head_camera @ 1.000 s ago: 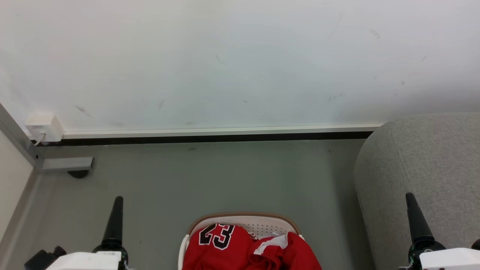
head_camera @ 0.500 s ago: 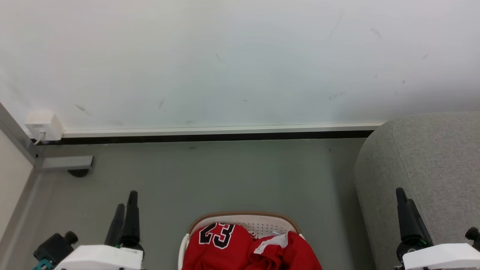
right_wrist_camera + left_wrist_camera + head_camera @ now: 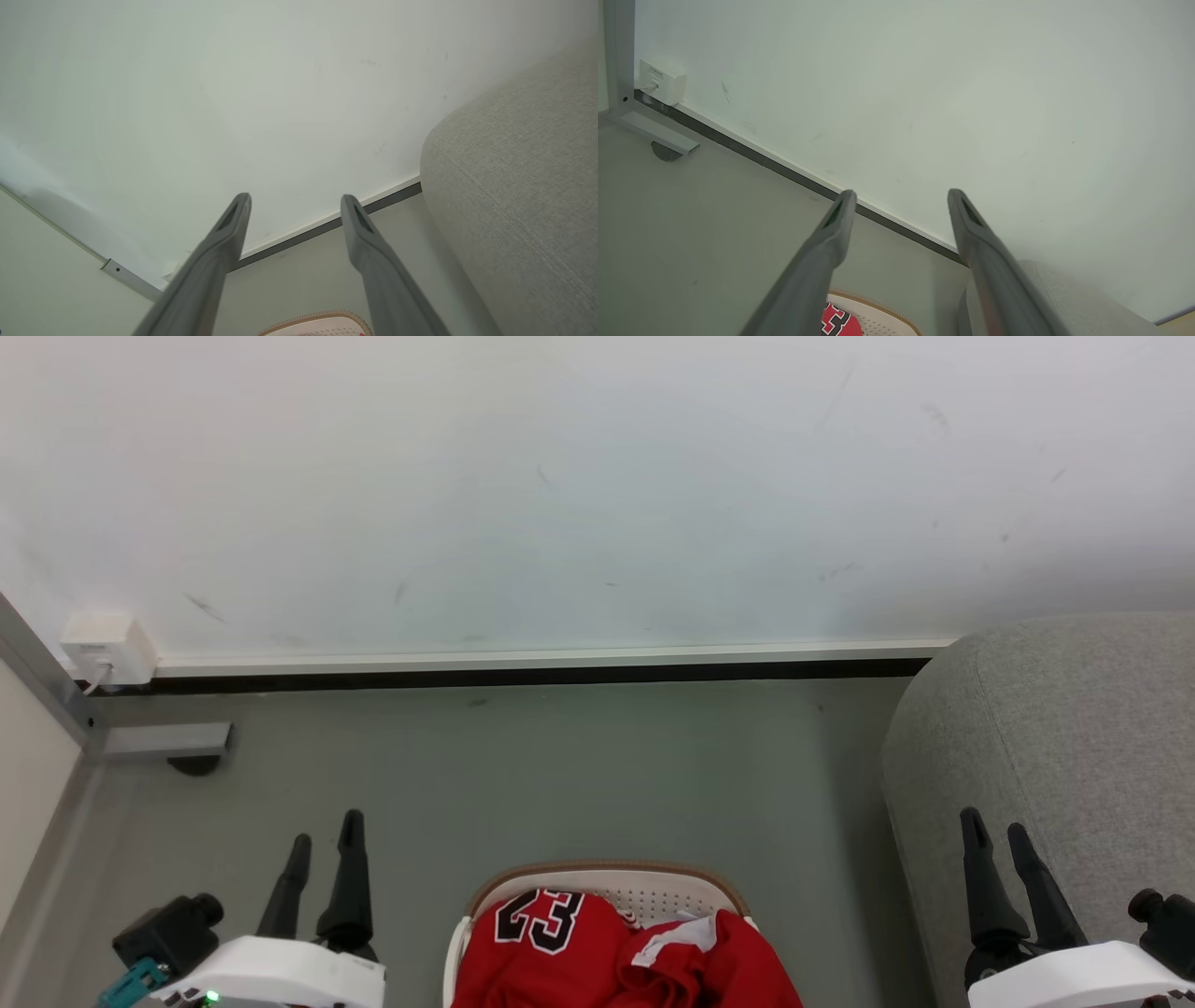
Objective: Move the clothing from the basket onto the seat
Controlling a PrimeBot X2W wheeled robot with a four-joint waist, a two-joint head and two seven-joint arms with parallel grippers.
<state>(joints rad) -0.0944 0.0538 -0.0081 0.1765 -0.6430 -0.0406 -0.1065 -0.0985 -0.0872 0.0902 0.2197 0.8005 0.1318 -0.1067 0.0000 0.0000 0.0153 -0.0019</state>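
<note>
At the far left, a small white wall box [image 3: 105,649] sits low against the wall. The left gripper [image 3: 327,831] hangs over the grey floor [image 3: 579,765], its two fingers spread apart and empty. In the middle, the red clothing [image 3: 607,957] lies bunched inside the basket [image 3: 607,872], with its black number 23 readable on top. The right gripper [image 3: 993,823], fingers likewise parted, stands in front of the seat [image 3: 1083,728].

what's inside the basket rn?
Red 23 jersey bunched in the basket, a patch of perforated back wall bare behind it. Anything beneath the jersey is covered; the basket's near part is out of frame.
</note>
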